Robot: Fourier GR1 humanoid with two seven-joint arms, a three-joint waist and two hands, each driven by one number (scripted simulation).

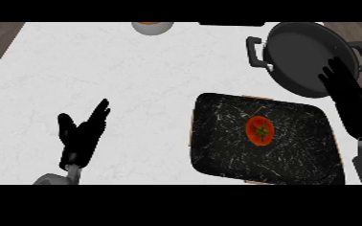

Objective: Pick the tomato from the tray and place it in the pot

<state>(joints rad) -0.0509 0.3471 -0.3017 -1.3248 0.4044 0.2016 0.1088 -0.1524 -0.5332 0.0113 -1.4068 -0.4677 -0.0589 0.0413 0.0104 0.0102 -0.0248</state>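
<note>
Tomato on the tray, both hands empty.

The tomato lies on the dark tray at the near right of the white counter, with the pot just beyond. The right hand, fingers straight, hangs over the pot's right rim; the left hand rests spread at near left.

The counter is white with faint grey marbling. At 4 o'clock the tray is black, veined with white like dark marble, and its rim shows a thin tan edge. The tomato on it is red-orange with a dark green stem star. At 2 o'clock the pot is dark grey with black handles. At 12 o'clock a bowl is pale grey with orange inside. Both hands, left and right, are black.
</note>
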